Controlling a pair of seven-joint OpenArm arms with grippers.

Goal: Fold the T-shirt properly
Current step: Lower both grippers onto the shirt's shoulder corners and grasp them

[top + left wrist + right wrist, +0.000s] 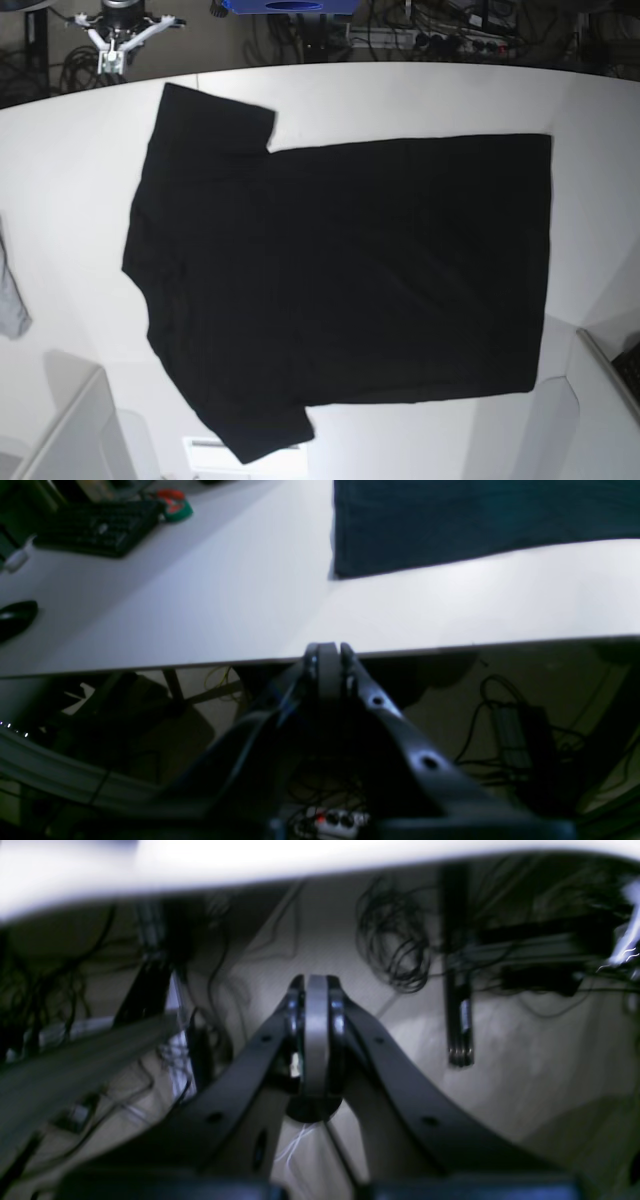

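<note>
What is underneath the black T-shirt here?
The T-shirt lies spread flat on the white table, which shows all around it. Whatever else might lie beneath it is covered. A grey cloth scrap sits apart, near the edge.

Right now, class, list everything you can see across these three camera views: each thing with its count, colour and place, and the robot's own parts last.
Plain black cloth T-shirt: one, black, spread flat across the table, sleeves toward base view's left.
White flat table: one, white, under the shirt.
Small grey cloth scrap: one, grey, table's left edge in base view.
Black computer keyboard: one, black, far corner in left wrist view.
Black computer mouse: one, black, near the keyboard.
Left gripper: one, black, fingers shut, at the table edge.
Right gripper: one, black, fingers shut, above table level.
</note>
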